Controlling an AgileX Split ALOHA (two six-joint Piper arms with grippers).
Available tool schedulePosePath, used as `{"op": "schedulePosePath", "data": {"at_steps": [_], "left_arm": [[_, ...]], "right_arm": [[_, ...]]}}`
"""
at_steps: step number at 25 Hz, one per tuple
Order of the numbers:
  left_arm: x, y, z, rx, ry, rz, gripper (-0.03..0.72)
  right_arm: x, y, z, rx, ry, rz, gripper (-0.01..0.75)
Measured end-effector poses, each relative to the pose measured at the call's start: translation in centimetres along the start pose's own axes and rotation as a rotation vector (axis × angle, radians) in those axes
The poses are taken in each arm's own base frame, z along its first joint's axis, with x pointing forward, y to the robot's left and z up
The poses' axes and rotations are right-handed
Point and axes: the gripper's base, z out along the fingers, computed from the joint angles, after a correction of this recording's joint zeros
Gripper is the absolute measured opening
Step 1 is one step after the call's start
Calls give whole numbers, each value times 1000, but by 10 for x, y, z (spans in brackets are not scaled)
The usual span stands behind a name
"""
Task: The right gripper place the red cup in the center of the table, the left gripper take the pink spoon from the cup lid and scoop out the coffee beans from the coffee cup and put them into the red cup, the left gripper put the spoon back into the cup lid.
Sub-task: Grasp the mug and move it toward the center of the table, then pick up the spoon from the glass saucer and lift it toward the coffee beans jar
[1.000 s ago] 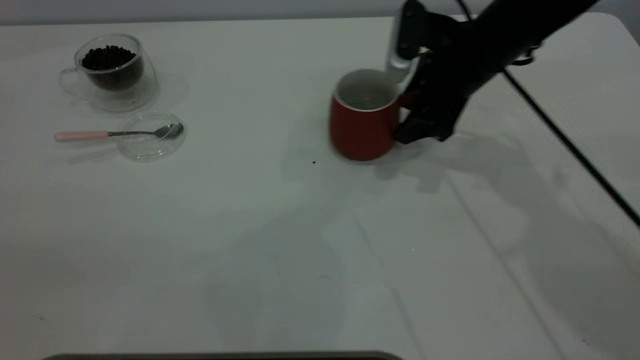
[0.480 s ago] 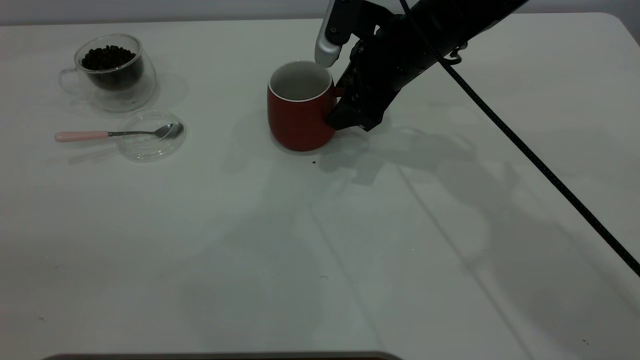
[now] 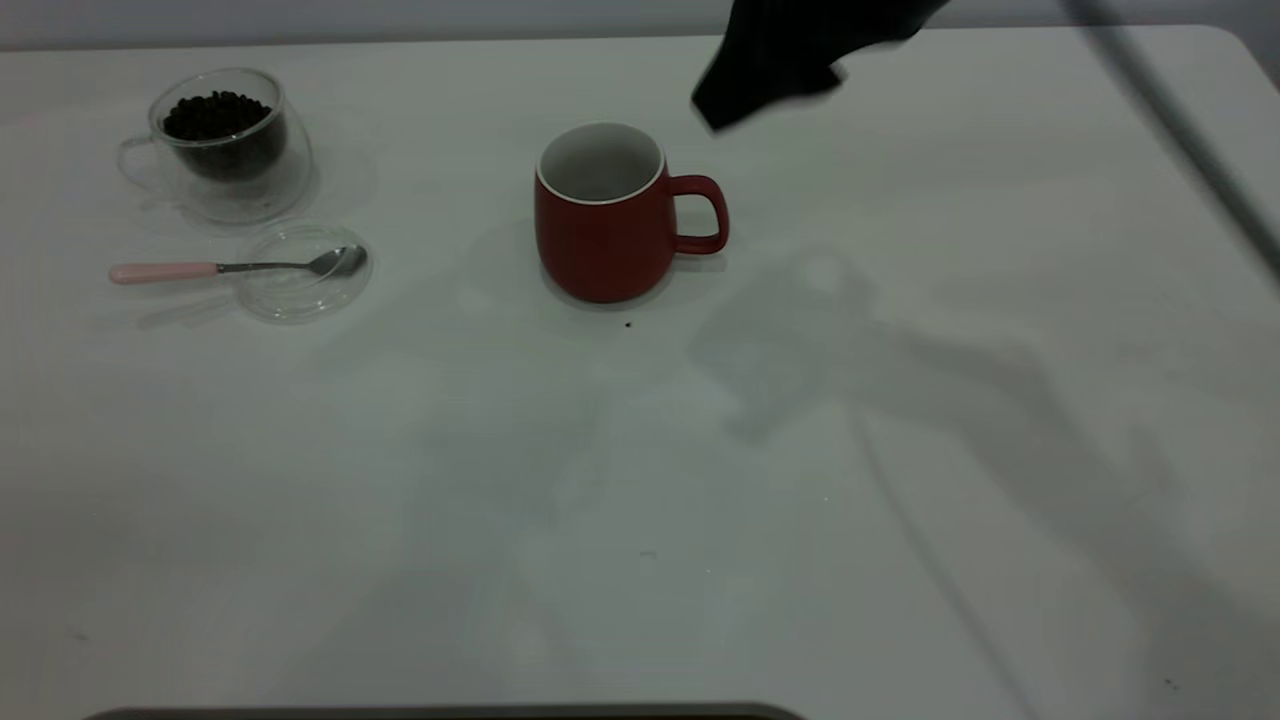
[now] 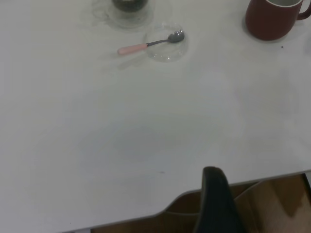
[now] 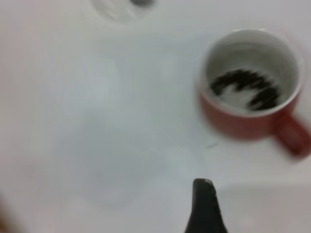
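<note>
The red cup [image 3: 600, 235] stands upright near the middle of the table [image 3: 640, 480], handle toward the right, with nothing touching it. My right gripper [image 3: 745, 95] hangs open above and behind the handle, well apart from it; its wrist view looks down into the cup [image 5: 250, 87]. At the far left stands the coffee cup [image 3: 225, 150] with coffee beans [image 3: 215, 112] inside. In front of it the pink spoon [image 3: 200, 269] rests with its bowl on the cup lid [image 3: 300, 280]. My left gripper [image 4: 216, 194] is parked past the table's edge, far from the spoon [image 4: 146, 46].
A small dark speck [image 3: 628, 324] lies just in front of the red cup. The table's edge [image 4: 194, 194] runs close to the left gripper, with a wooden floor [image 4: 277, 204] beyond it.
The right gripper carried the red cup leftward to the table's middle, let go of its handle and rose up and away. Spoon, lid and coffee cup have not moved.
</note>
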Motion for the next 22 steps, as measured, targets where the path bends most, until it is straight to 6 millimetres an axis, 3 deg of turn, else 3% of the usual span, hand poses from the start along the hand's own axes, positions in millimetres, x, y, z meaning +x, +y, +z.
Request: {"op": "schedulePosePath", "data": {"at_steps": [2,5,10,15,22], "left_arm": [[0,0,0,0,0,0,527],[0,0,0,0,0,0,527],[0,0,0,0,0,0,527],[0,0,0,0,0,0,527],[0,0,0,0,0,0,527]], "right_arm": [[9,24,-43,-39,41,61,583],[41,51,-94,-46,244,126,583],[93,58,-155,260,564,302,583],[135,62,-183,455,654,404,583],[176,78,-219,510,441,454,583]]}}
